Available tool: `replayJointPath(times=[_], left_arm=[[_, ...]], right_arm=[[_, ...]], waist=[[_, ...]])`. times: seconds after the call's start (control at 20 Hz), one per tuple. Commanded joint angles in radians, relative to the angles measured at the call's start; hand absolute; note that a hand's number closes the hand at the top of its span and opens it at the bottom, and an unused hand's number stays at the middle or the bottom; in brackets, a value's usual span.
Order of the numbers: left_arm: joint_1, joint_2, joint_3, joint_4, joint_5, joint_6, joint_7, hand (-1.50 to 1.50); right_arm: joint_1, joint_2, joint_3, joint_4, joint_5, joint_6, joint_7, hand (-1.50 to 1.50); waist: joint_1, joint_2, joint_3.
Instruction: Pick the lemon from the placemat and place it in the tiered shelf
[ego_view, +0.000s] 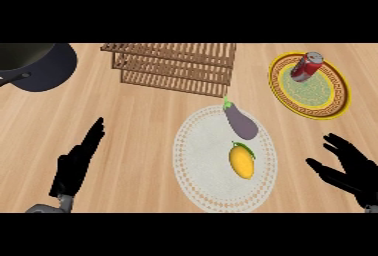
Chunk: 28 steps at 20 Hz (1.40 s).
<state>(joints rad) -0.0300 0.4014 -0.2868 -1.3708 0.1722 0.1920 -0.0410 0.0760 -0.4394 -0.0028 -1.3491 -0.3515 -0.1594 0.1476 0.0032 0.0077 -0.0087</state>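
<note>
A yellow lemon (242, 160) lies on the round pale placemat (203, 165), right of the mat's middle. A purple eggplant (241, 121) rests at the mat's far edge, just beyond the lemon. The wooden slatted tiered shelf (177, 66) stands at the back of the counter, above the mat. My right hand (353, 172) is open at the lower right, well to the right of the lemon and apart from it. At the lower left, my left hand (74, 165) is open with fingers pointing up, away from the mat.
A red can (307, 66) lies on a yellow-rimmed plate (325, 107) at the back right. A dark rounded object (33, 65) sits in the far left corner. Bare wooden counter (140, 125) lies between my left hand and the placemat.
</note>
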Motion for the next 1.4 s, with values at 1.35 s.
replayJointPath(times=[1.35], left_arm=[[-0.022,-0.043,-0.026,0.056,-0.01,-0.081,0.02,0.0]], right_arm=[[-0.391,-0.179,0.238,-0.075,0.091,0.379,0.531,-1.5]], waist=[[0.039,-0.002,0.007]])
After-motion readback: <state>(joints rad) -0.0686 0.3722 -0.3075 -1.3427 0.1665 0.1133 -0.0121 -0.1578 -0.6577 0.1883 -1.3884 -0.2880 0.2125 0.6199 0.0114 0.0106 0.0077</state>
